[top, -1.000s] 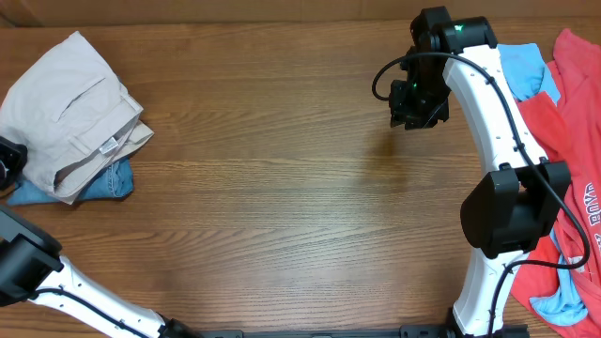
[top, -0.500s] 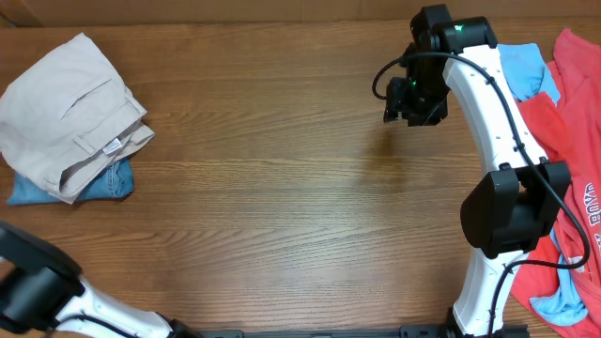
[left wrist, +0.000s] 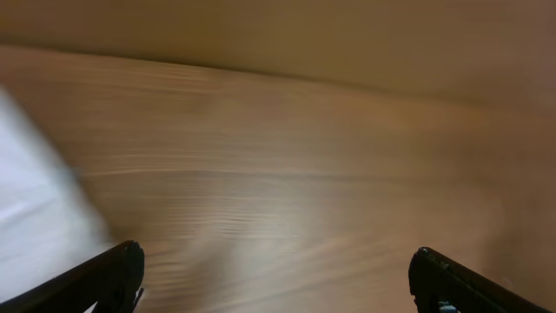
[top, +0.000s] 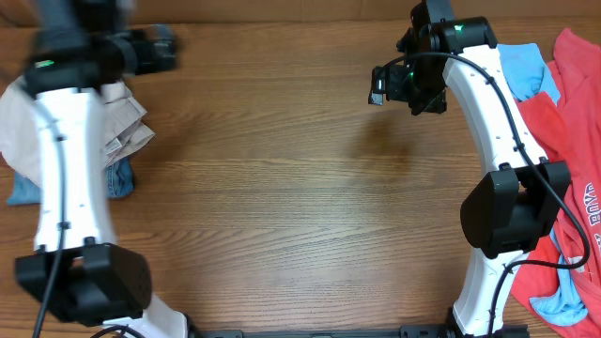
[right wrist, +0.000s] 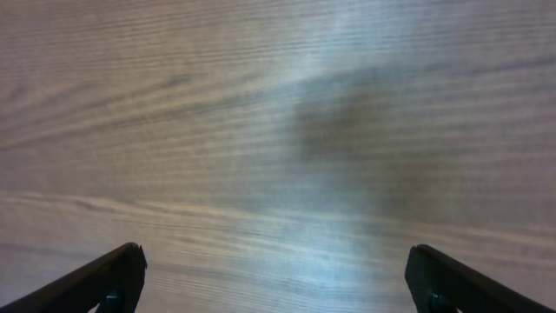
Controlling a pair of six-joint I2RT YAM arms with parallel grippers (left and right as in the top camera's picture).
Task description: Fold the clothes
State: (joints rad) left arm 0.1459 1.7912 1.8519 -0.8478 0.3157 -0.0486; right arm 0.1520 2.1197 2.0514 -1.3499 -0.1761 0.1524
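Note:
The clothes, a folded pale beige pair of trousers (top: pixel 130 124), lie at the table's left edge on top of a blue denim garment (top: pixel 118 178). My left arm reaches across them and hides much of the stack. The left gripper (top: pixel 165 47) is blurred, just past the stack's far right corner. In the left wrist view this gripper (left wrist: pixel 278 283) stands open over bare wood, with a pale blur (left wrist: pixel 26 204) at the left. My right gripper (top: pixel 377 86) hangs above the table at the back right. It (right wrist: pixel 278 283) is open too, with only wood below.
A heap of red clothes (top: pixel 573 122) and light blue clothes (top: pixel 526 66) lies along the right edge, behind the right arm. Brown wooden tabletop (top: pixel 282 188) stretches between the two arms. The arm bases stand at the front edge.
The left arm has swung up from the lower left across the folded trousers. The right gripper has tipped up and to the left, and its jaws have spread.

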